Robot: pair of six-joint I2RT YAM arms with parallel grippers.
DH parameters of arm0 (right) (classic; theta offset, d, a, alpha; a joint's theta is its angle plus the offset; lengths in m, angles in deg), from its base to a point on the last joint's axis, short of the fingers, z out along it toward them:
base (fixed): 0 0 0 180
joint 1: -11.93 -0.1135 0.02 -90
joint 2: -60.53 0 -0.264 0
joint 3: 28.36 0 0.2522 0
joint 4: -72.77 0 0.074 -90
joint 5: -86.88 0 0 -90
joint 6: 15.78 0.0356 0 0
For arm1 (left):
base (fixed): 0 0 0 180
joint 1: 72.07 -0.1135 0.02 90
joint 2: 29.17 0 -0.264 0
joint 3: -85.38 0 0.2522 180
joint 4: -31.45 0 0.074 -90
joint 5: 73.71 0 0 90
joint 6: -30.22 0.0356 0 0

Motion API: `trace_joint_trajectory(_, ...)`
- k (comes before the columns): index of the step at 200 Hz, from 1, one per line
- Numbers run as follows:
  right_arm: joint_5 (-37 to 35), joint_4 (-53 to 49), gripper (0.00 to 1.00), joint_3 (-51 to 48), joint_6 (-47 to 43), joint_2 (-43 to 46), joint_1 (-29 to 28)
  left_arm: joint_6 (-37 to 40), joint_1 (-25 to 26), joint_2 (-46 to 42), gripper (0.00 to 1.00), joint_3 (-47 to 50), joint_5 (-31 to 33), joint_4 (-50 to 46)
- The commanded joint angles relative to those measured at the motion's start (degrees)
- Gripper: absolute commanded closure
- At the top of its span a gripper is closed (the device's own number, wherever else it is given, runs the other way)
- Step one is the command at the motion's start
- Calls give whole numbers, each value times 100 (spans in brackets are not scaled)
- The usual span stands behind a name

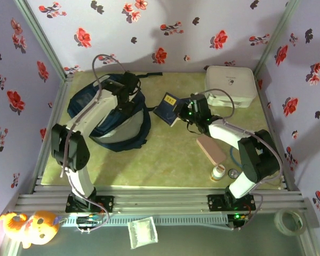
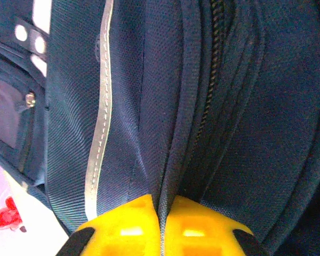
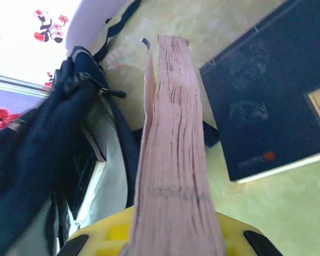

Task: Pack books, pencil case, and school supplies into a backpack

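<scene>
Backpack (image 2: pixel 245 133) seam being pinched by left gripper (image 2: pixel 161 216); book (image 3: pixel 173 133) being clamped by right gripper (image 3: pixel 173 237), probably best fed in edge-first.

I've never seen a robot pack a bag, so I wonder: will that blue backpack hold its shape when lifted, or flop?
Probably floppy: the backpack sags in folds on the table, and its cloth bunches beside the zipper. It likely weighs little, looking mostly empty. The woven cloth looks grippy.

Lab booth: floral walls (image 1: pixel 165 21), aluminium rails (image 1: pixel 160 201)
</scene>
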Motion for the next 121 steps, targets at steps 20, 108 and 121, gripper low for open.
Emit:
trace_joint_trajectory(20,524,1129,90,-509,220,629,60,-612,36,-622,100,-363,-71,689)
trace_joint_trajectory(108,499,938,89,-767,12,1301,64,-1052,47,-647,100,-400,-343,1114)
trace_joint_trajectory(121,833,1051,89,-659,81,1078,48,-1084,45,-648,100,-372,-386,1097)
